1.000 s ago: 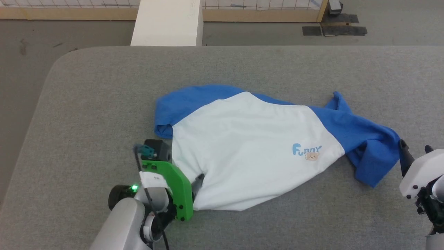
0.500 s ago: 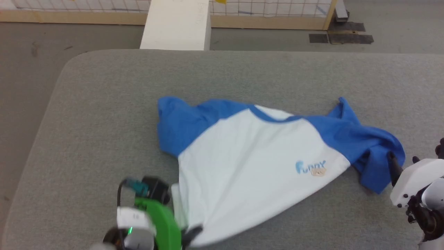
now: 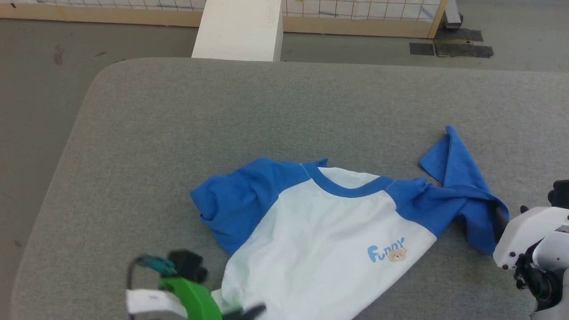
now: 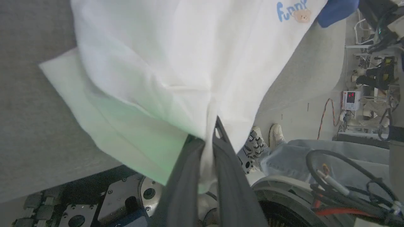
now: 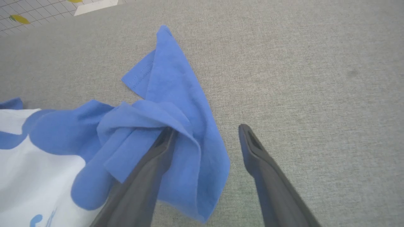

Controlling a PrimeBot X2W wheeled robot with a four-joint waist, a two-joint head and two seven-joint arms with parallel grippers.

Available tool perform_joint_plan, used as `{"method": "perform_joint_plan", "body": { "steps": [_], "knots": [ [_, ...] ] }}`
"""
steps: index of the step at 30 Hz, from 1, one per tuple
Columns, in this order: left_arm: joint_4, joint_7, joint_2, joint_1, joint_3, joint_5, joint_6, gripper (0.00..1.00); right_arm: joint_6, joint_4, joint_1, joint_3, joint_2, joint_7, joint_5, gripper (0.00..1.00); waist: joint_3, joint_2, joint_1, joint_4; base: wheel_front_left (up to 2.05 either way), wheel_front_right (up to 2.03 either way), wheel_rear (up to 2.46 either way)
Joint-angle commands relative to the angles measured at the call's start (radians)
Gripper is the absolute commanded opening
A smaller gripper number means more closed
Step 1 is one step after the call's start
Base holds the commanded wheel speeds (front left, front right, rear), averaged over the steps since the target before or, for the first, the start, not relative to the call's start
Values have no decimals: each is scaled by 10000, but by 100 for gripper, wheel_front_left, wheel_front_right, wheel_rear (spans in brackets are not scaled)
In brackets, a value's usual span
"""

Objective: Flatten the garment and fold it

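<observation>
The garment [image 3: 311,249], white with blue sleeves and a blue neckband, lies rumpled on the grey padded table [image 3: 178,133], its small light-blue print facing up. My left gripper [image 3: 249,311] sits at the near table edge. In the left wrist view the left gripper [image 4: 210,138] is shut on a pinch of the garment's white hem [image 4: 151,82]. At the right, my right gripper [image 3: 511,213] stands open beside the crumpled right sleeve [image 3: 458,195]. In the right wrist view the right gripper [image 5: 206,129] has one finger tucked into the blue sleeve [image 5: 170,85] folds and the other over bare table.
A white block [image 3: 240,31] stands beyond the table's far edge, before a wooden-framed mesh fence. Dark mats [image 3: 453,44] lie on the floor at the far right. A person's jeans legs and white shoes [image 4: 277,135] show beside the robot base in the left wrist view.
My left gripper shut on the white hem and drew it toward me. The garment slid nearer and its neckband now shows. The head camera also shifted. The right gripper stayed open.
</observation>
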Motion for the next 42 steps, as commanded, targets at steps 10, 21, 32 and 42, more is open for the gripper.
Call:
{"method": "perform_joint_plan", "body": {
  "steps": [10,21,32,42],
  "knots": [
    [300,-6607,121,-2072,2326,3196,-900,100,-15,-478,-366,1212,7,182,-209,100,-60,-1,0,-59,0,0,0],
    [2420,-11221,-295,-2504,2176,5718,-540,100,-15,-281,-1106,3105,-243,2128,-1299,100,404,-1,0,154,0,0,0],
    [2919,-11542,-435,-2788,2109,5769,-552,100,-15,-171,-1686,2817,-414,2552,-1357,0,665,-1,0,264,0,0,0],
    [2993,-11551,-430,-3052,2033,5686,-543,100,-15,-1108,-2015,867,-1069,3080,-1517,0,602,-1,0,259,0,0,0]
  ]
}}
